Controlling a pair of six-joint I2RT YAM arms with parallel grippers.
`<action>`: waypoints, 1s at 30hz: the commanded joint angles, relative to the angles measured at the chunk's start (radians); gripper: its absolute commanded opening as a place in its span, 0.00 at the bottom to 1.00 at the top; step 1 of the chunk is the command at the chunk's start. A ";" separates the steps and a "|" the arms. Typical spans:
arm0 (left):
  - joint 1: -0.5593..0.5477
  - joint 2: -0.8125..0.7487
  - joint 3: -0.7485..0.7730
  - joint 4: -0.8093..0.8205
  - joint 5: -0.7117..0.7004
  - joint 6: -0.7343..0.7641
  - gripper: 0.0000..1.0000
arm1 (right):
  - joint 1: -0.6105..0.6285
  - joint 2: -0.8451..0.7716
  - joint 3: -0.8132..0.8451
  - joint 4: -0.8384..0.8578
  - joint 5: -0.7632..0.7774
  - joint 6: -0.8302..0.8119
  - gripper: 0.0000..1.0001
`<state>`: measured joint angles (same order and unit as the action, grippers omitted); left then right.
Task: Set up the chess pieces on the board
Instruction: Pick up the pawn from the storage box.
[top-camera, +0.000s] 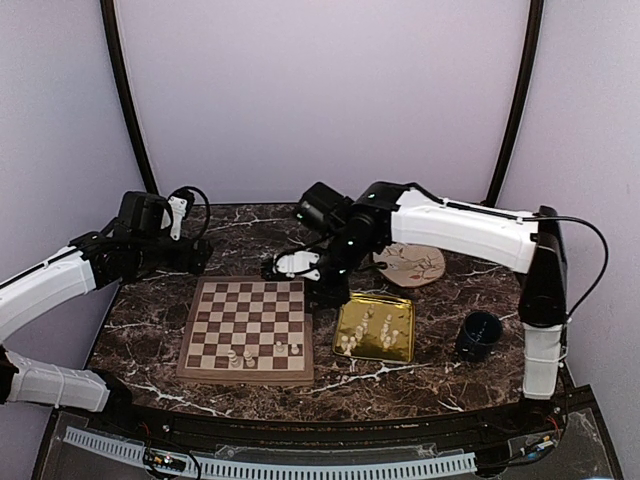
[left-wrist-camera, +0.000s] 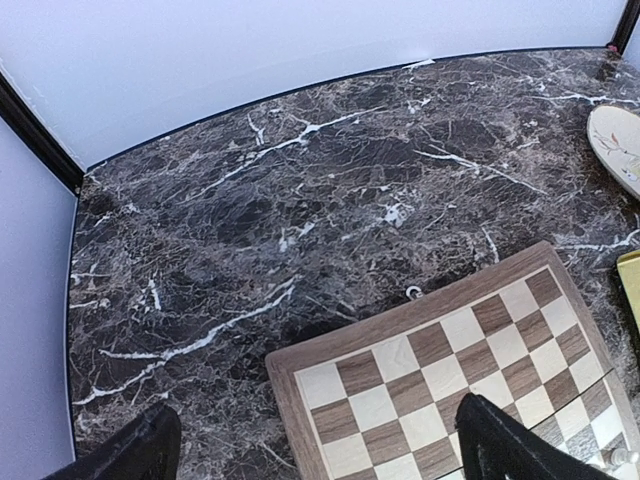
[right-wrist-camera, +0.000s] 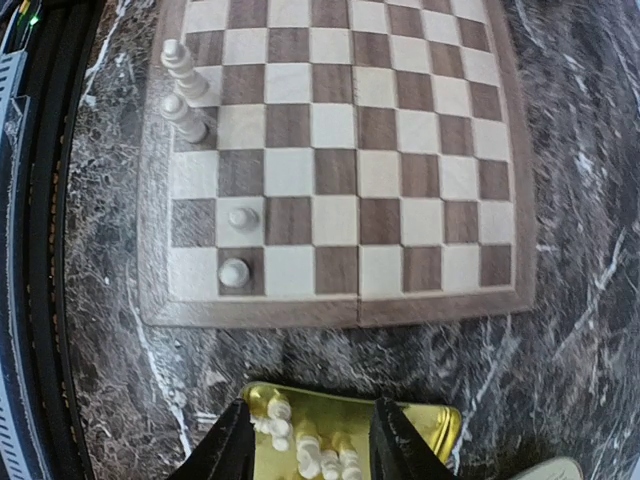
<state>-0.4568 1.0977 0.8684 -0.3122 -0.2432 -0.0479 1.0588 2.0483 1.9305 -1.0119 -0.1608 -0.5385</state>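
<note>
Right gripper (right-wrist-camera: 312, 450): jaws partly spread, holding nothing, over the board's right edge, left of the tray (right-wrist-camera: 345, 415) of loose pieces (right-wrist-camera: 305, 445).
Left gripper (left-wrist-camera: 320, 450): fingers wide apart, empty, above the board's far-left corner.
Board (top-camera: 248, 330): lay near-left on the table (top-camera: 430, 370), left of the tray; four pieces stood in its near rows.
Hard to see: piece types in the tray were too small to tell.
Right arm (top-camera: 460, 228): stretched from right to centre, wrist bent down.
Left arm (top-camera: 50, 285): reached in from the left edge.
</note>
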 joint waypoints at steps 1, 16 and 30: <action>0.007 -0.030 -0.032 0.086 0.106 -0.021 0.99 | -0.111 -0.155 -0.230 0.134 0.017 -0.001 0.40; -0.001 0.050 0.066 0.306 0.165 -0.077 0.99 | -0.404 -0.541 -0.830 0.383 -0.033 0.024 0.39; 0.060 0.175 -0.018 0.468 0.349 -0.078 0.87 | -0.428 -0.344 -0.716 0.420 -0.100 0.019 0.32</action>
<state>-0.4099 1.3254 0.8898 0.0795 -0.0055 -0.1711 0.6338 1.6230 1.1286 -0.6197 -0.2165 -0.5190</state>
